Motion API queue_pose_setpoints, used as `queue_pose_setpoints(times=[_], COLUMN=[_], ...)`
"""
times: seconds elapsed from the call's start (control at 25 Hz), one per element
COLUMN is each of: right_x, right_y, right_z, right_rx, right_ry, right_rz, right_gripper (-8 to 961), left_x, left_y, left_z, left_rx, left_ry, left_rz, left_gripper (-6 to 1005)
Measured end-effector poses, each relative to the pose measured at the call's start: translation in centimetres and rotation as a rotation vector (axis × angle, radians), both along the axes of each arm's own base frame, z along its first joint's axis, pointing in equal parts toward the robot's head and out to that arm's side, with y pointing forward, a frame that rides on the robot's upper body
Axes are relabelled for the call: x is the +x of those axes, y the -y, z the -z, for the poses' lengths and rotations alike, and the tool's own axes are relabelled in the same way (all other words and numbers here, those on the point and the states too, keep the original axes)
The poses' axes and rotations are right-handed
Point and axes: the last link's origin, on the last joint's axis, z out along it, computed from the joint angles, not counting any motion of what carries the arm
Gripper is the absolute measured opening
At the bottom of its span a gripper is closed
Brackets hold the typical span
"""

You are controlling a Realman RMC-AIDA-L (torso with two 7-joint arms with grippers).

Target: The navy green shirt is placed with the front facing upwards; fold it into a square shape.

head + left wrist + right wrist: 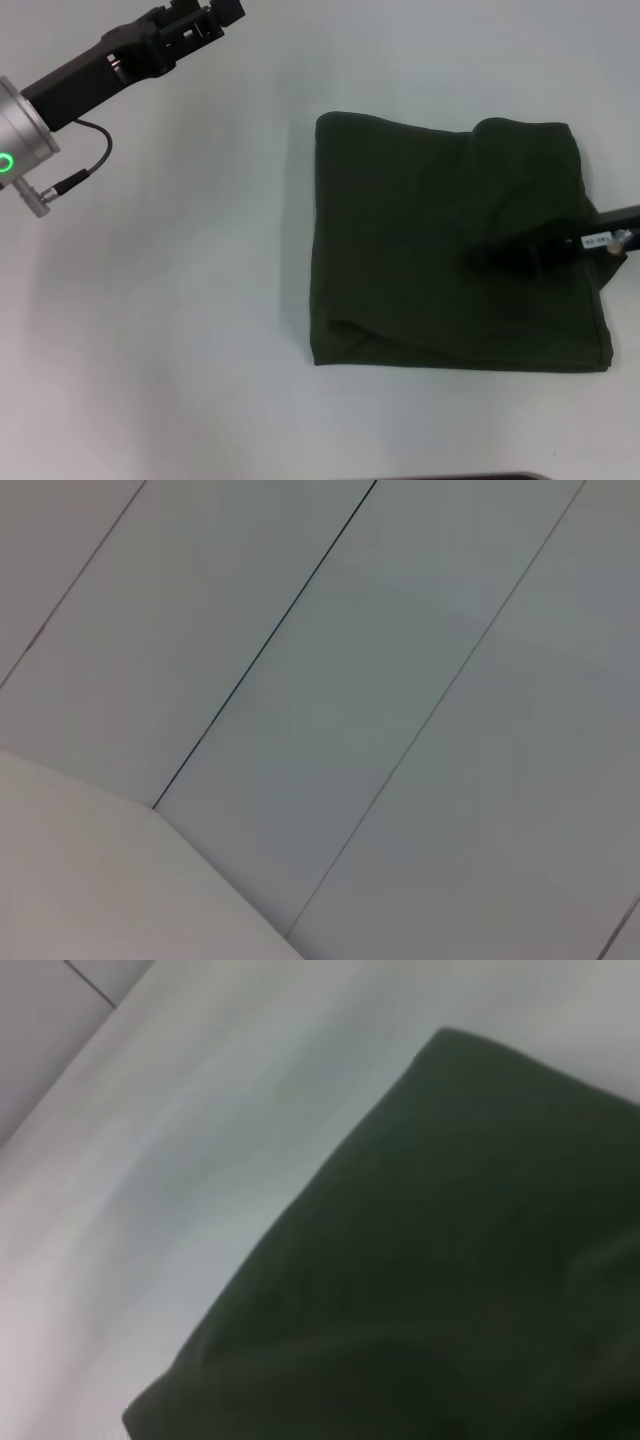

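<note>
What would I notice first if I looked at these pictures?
The big dark green shirt, folded into a rough square on the white table, right of the middle. Next, the right gripper reaching in from the right edge, low over the shirt's right half. The left gripper is up at the far left corner, away from the shirt, with a green light ring glowing on its arm.
</note>
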Motion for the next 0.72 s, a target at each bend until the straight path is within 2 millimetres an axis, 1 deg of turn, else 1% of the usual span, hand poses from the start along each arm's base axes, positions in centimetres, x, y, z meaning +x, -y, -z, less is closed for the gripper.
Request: queue_pose_setpoints(times=[0.24, 0.32, 0.4, 0.52, 0.72], right_x=[1.5, 1.7, 1.5, 0.5, -0.8], right_y=[0.8, 0.9, 1.0, 1.0, 0.0], right_z=[-1.2, -1.5, -1.8, -2.4, -3.4], right_rx=[0.008, 0.021, 0.035, 0.088, 0.221], right_ry=[0.009, 0.002, -0.024, -0.109, -0.209], right_rz=[0.061, 0.062, 0.037, -0.058, -0.149], right_gripper=[12, 12, 13, 13, 15], left_x=[0.2, 0.2, 0.3, 0.3, 0.1], left_y=[0.0, 0.0, 0.1, 0.7, 3.1], left_z=[0.2, 0.2, 0.3, 0.2, 0.3], left_rx=[-0.002, -0.003, -0.007, -0.022, -0.031], left_ry=[0.005, 0.005, 0.005, -0.003, -0.042], left_rz=[0.001, 0.002, 0.008, 0.048, 0.184], left_gripper=[950, 950, 950, 950, 950])
